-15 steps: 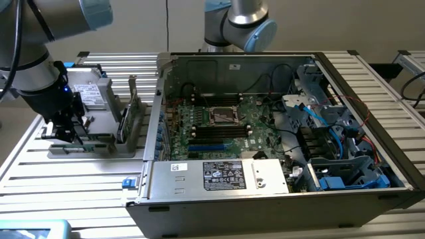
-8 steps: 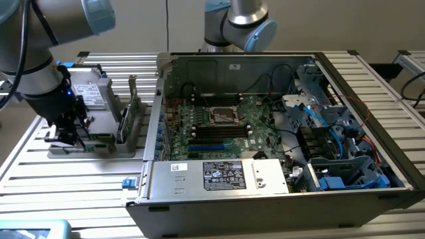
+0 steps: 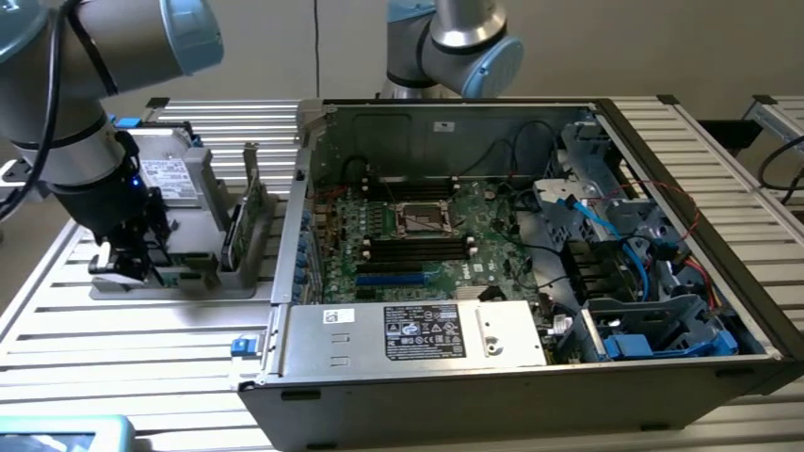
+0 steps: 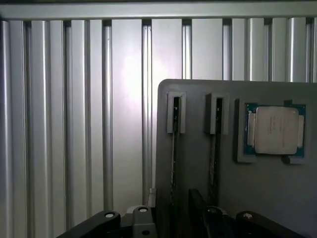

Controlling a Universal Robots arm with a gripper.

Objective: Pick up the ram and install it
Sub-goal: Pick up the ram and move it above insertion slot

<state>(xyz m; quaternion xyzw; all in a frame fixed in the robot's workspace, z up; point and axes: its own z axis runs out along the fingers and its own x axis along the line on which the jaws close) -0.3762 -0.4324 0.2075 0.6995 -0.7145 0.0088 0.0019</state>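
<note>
Exterior view: open computer case (image 3: 503, 400) lies on its side on the slatted aluminium tabletop (image 3: 126, 348), motherboard (image 3: 484, 221) facing up. CPU socket (image 3: 425, 218) sits mid-board. Black memory slots (image 3: 415, 250) lie just at its 6 o'clock, with a blue slot (image 3: 395, 279) beyond them. Power supply (image 3: 415, 331) lies along the case's 6 o'clock edge.

At the case's 9 o'clock, just beside it on the tabletop, stands a grey parts holder (image 3: 239, 278). The ram (image 3: 233, 240) stands on edge in it, with a second ram stick (image 3: 260, 226) parallel and close beside it. Neither is seated on the motherboard.

The working arm comes in from 10 o'clock. Its gripper (image 3: 122, 273) is low over the holder's far side from the case.

A second arm (image 3: 453, 47) stands at 12 o'clock behind the case.

Wrist view: holder (image 4: 198, 89) shows two narrow slots. The ram (image 4: 174, 148) and the second ram stick (image 4: 214, 148) appear edge-on, one per slot. A CPU (image 4: 275, 130) lies flat in a square pocket beside the second stick.

Gripper (image 4: 178, 225): fingers (image 4: 143, 220) are part open with nothing clamped. The ram's edge runs toward the gap between them. Contact with the stick cannot be judged.
</note>
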